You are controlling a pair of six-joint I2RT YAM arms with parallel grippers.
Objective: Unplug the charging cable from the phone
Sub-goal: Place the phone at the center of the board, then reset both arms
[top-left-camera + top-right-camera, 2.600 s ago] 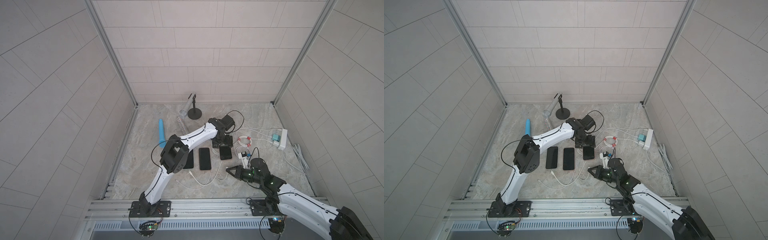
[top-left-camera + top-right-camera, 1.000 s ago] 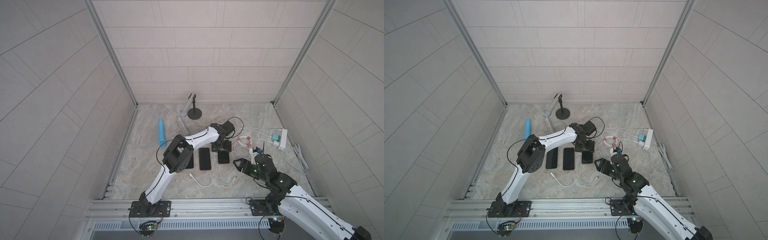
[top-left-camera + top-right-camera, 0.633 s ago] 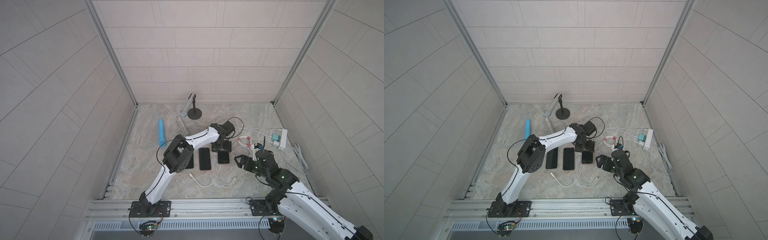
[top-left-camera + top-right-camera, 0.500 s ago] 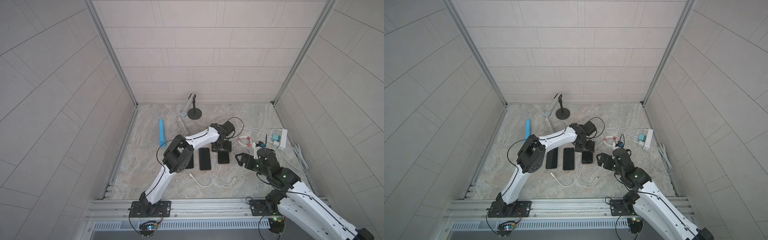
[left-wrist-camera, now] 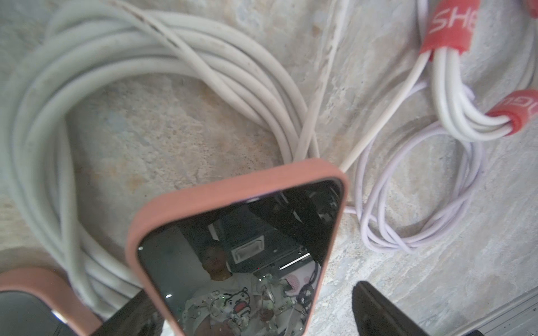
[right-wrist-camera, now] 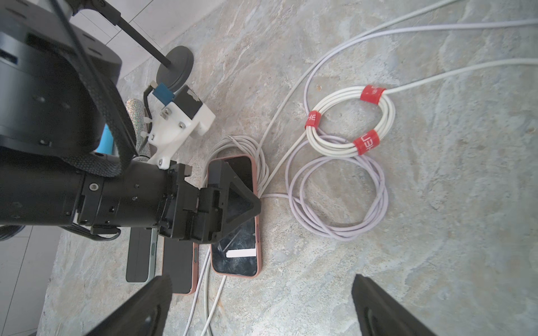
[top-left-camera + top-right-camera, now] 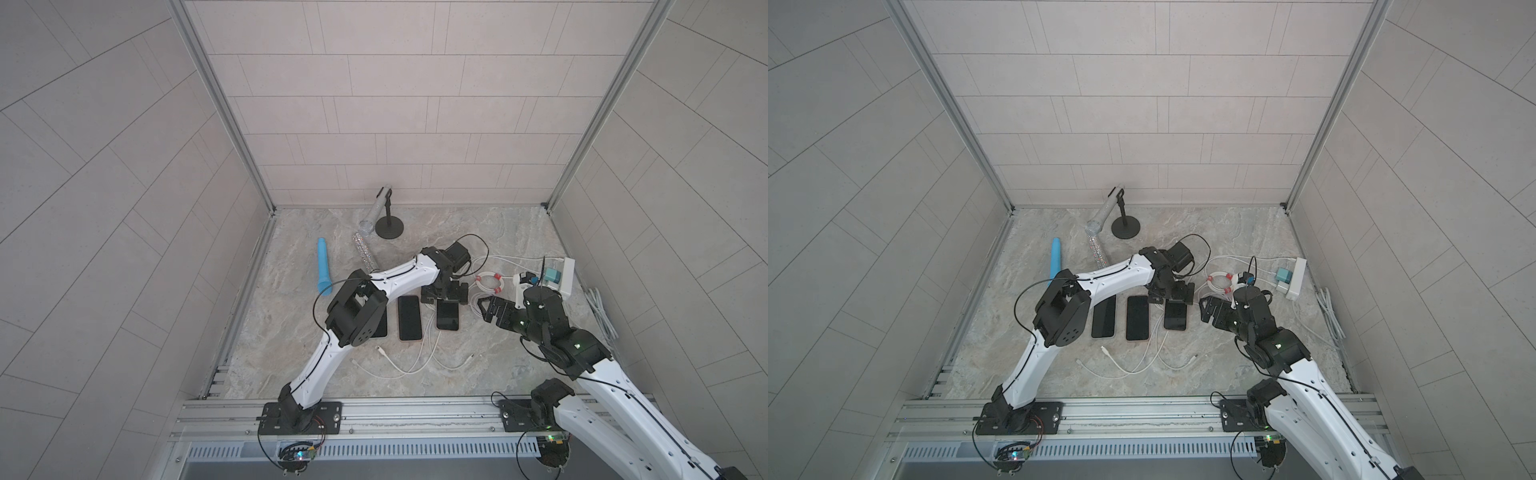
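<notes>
cable coil (image 6: 366, 142) right of three phones (image 7: 409, 318)

Near the back wall, round black stand (image 7: 389, 228), upright, with a silver tube (image 7: 375, 210) slanting at its post. Just in front, glittery stick (image 7: 364, 253) lying flat; blue tube (image 7: 322, 266) near it, apart. Far right, white power strip (image 7: 567, 276) carrying a teal plug (image 7: 552, 275)

Both top views look steeply down on the whole worktop (image 7: 498, 232); both wrist views, close in, share the phone (image 5: 241, 232).
</notes>
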